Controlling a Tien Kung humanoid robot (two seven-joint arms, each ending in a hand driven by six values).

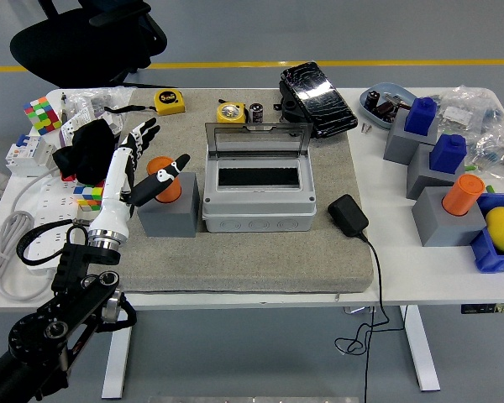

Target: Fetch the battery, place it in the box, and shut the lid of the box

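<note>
The grey box (257, 199) stands mid-table on a grey mat (260, 260), its clear lid (256, 138) tilted up and open; the dark slot inside looks empty. A small black cylindrical battery (256, 113) stands behind the box, beside a yellow round item (229, 112). My left hand (155, 155) hovers left of the box with its fingers spread, holding nothing. Its thumb (173, 166) reaches over an orange cylinder (163, 179) set in a grey block (168, 217). The battery lies well beyond and to the right of that hand.
A black case (317, 98) lies behind the box on the right, and a black adapter (348, 215) with cable beside it. Grey blocks with blue and orange pieces (454, 201) crowd the right side. Yellow tape measure (170, 102), black cloth (88, 151) and power strips (42, 218) fill the left.
</note>
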